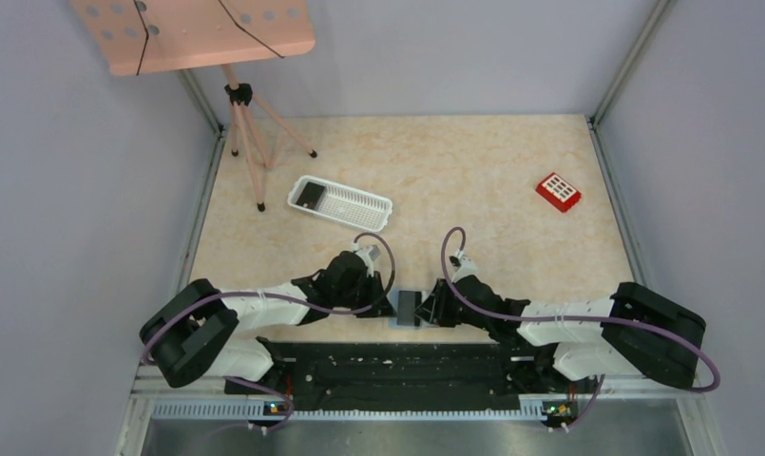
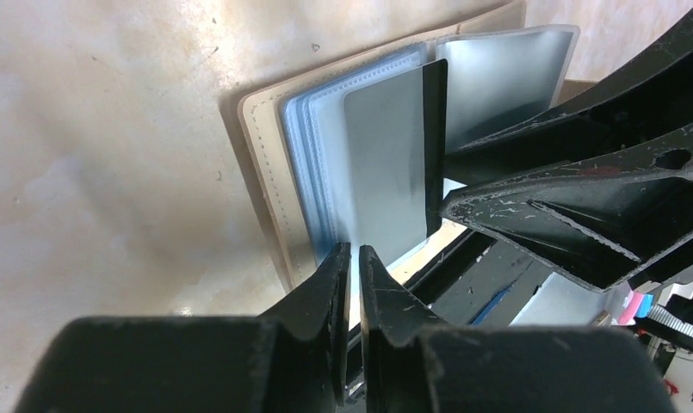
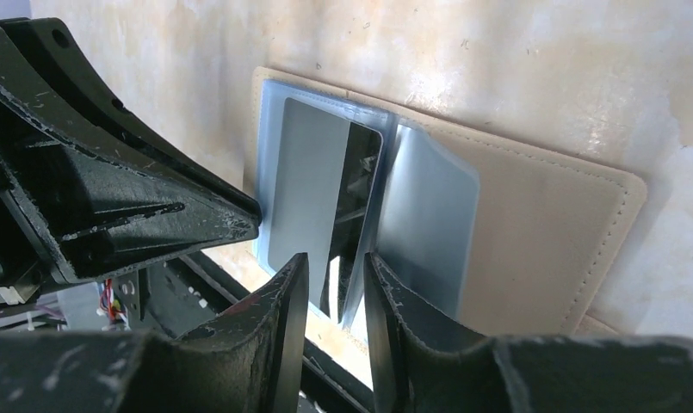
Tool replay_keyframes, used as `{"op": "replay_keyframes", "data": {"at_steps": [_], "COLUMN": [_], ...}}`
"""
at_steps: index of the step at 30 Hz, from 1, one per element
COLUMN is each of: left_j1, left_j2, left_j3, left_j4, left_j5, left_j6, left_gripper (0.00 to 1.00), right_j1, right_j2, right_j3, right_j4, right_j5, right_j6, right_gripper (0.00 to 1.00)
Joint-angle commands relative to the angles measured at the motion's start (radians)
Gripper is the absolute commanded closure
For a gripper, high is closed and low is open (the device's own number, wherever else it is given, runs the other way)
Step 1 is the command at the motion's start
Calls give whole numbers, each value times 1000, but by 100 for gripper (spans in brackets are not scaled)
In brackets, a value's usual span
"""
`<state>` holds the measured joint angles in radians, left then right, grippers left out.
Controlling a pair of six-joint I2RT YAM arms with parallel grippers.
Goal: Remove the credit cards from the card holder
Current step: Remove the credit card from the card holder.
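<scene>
The card holder lies open at the table's near edge, between both grippers. In the left wrist view it shows a beige cover and blue-grey clear sleeves. A grey card with a black stripe stands partly out of a sleeve. My left gripper is shut on the near edge of the sleeves. My right gripper is open, its jaws on either side of the striped card and a sleeve, with gaps on both sides. In the top view the left gripper and right gripper face each other.
A white slotted basket with a dark card inside stands at mid-left. A red box with white squares lies at the right. A tripod with a pink board stands at the back left. A black rail runs just in front of the holder.
</scene>
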<state>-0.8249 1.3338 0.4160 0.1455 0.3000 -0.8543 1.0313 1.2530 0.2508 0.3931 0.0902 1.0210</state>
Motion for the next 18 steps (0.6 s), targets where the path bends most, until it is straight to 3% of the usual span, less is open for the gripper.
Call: {"op": "replay_keyframes", "data": {"at_steps": [1, 11, 14, 16, 18], "left_j1": [-4, -3, -3, -3, -3], "left_j2": [2, 3, 6, 8, 17], "left_j3": [-19, -40, -43, -42, -36], "left_j4": [60, 80, 92, 93, 81], "left_j5": [1, -2, -1, -6, -16], "left_j6": [3, -12, -17, -20, -20], "left_gripper": [87, 87, 87, 87, 87], "right_j1": [2, 0, -9, -19, -25], "right_j2": [4, 54, 52, 38, 11], "right_j3": [35, 19, -6, -24, -44], "right_j4": [6, 129, 175, 176, 182], "right_j5": [23, -30, -44, -41, -38], "right_j6": [13, 34, 42, 43, 41], "right_gripper": [69, 68, 78, 97, 100]}}
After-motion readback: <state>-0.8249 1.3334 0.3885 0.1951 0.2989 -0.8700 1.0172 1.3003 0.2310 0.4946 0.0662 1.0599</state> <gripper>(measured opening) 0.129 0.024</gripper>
